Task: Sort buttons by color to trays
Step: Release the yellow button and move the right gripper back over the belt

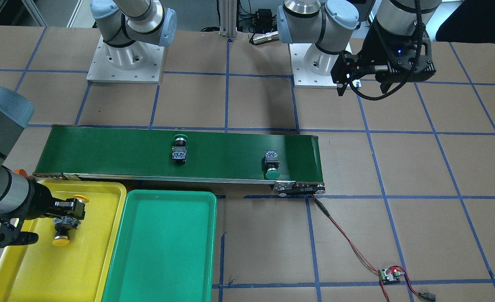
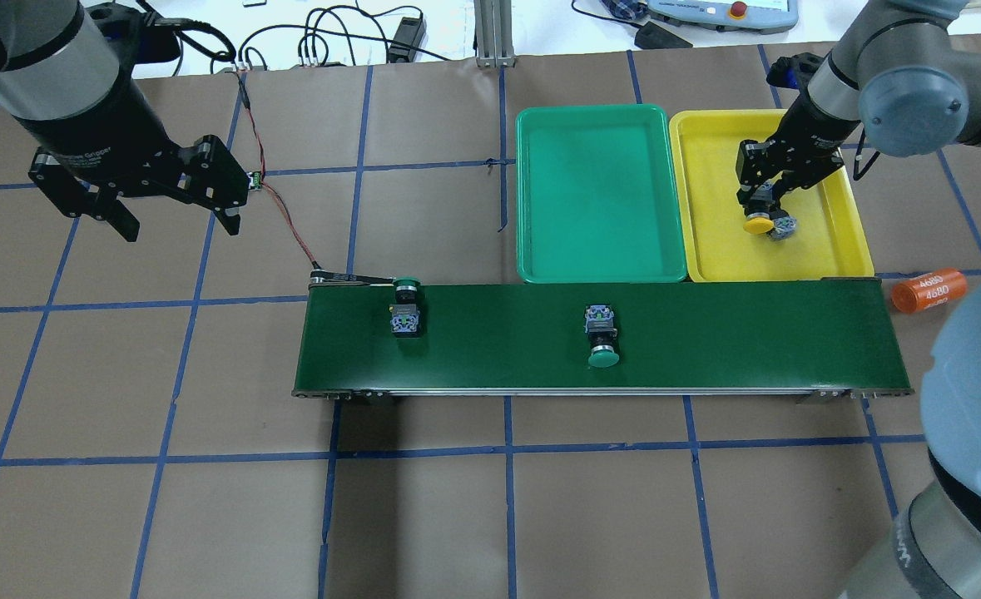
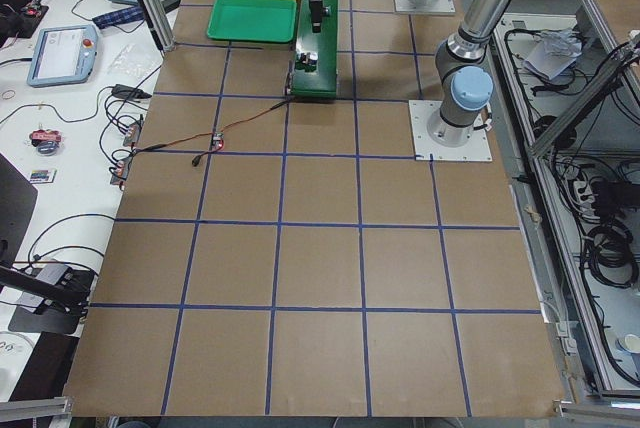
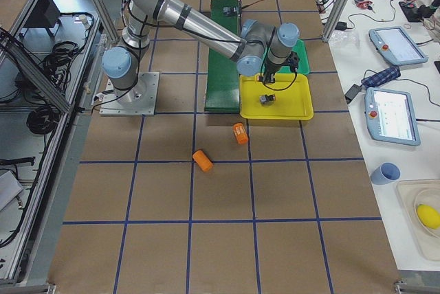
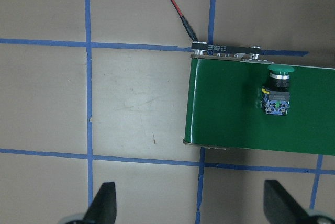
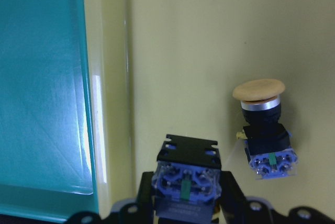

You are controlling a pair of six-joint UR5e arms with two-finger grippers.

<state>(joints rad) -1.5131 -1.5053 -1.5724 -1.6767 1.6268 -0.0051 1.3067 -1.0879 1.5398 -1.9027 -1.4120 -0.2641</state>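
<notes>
My right gripper (image 2: 759, 198) hangs low over the yellow tray (image 2: 719, 245), opening around a yellow-capped button (image 6: 186, 182) whose grey-blue block end faces the wrist camera. A second yellow button (image 6: 264, 130) lies on its side in that tray just beside it (image 1: 61, 234). The green tray (image 2: 598, 191) next to it holds nothing. Two green-capped buttons (image 2: 405, 309) (image 2: 602, 334) lie apart on the dark conveyor belt (image 2: 748, 341). My left gripper (image 2: 175, 218) hovers open and empty over the table, off the belt's left end.
An orange cylinder marked 4680 (image 2: 928, 289) lies on the table past the belt's right end, and another orange cylinder (image 4: 202, 161) lies further out. A red wire runs from the belt's end to a small circuit board (image 1: 390, 274).
</notes>
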